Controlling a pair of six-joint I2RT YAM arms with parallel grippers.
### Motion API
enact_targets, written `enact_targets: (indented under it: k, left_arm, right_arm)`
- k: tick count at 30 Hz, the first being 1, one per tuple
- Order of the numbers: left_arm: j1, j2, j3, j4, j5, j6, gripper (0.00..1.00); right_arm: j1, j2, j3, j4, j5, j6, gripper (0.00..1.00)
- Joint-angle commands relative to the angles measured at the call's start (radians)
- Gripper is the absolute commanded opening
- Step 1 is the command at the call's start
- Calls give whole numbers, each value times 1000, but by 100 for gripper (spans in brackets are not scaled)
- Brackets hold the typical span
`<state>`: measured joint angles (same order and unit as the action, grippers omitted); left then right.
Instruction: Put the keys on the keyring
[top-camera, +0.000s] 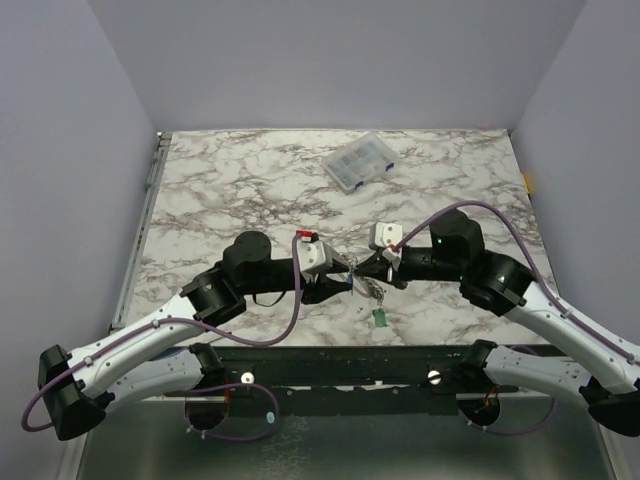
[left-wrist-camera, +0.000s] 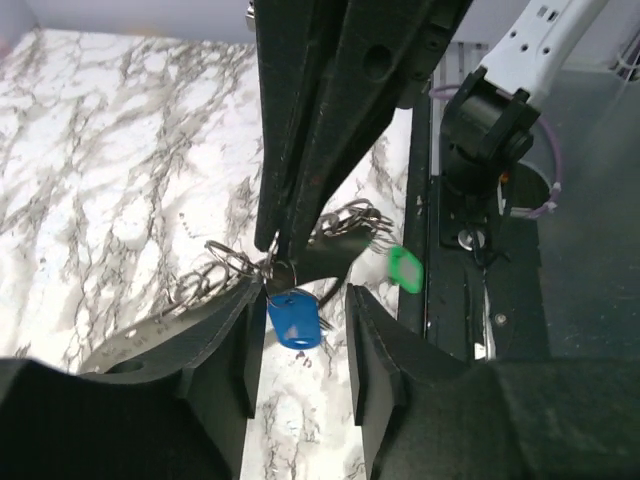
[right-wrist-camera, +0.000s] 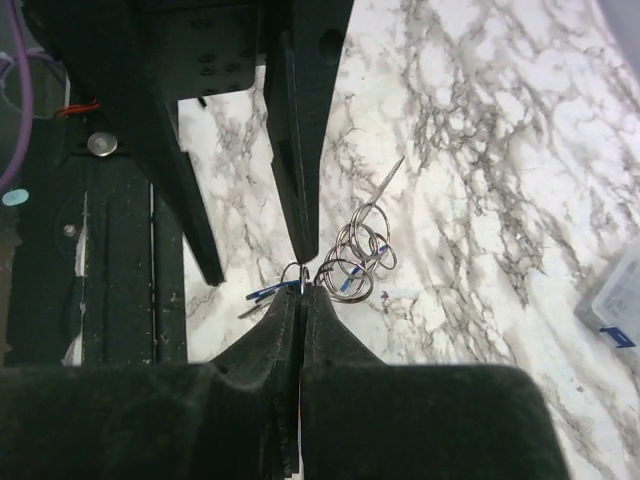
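My two grippers meet over the near middle of the table. The right gripper (right-wrist-camera: 302, 292) is shut on a thin wire loop of the keyring (right-wrist-camera: 360, 255), a silvery bunch of rings hanging well above the marble. A blue key (left-wrist-camera: 294, 318) dangles from that pinched loop. It hangs in the gap of my left gripper (left-wrist-camera: 303, 300), whose jaws stand open on either side, close to the left finger. A green key (left-wrist-camera: 405, 268) hangs from the keyring, also in the top view as the green key (top-camera: 380, 317).
A clear plastic compartment box (top-camera: 358, 160) sits at the back, right of centre. The black front rail (top-camera: 350, 365) and the arm bases run along the near edge. The table (top-camera: 220, 190) is white marble, with walls on three sides.
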<state>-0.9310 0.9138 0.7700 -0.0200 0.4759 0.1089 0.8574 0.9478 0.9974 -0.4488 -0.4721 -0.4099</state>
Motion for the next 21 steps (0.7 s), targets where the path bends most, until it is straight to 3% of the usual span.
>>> enact_targets:
  k: [1, 8, 12, 21]
  left_arm:
    - [-12, -76, -12, 38, 50, -26, 48]
    - [-12, -151, -38, 48, 32, -101, 51]
    - [-13, -176, -80, 132, 16, -164, 49]
    - [-12, -134, -83, 204, 13, -188, 46]
  right_arm:
    - [-3, -62, -10, 93, 57, 14, 1]
    - [-3, -124, -49, 155, 30, 40, 1]
    - [-3, -141, -68, 193, -8, 59, 0]
    - [-3, -163, -89, 259, -90, 107, 1]
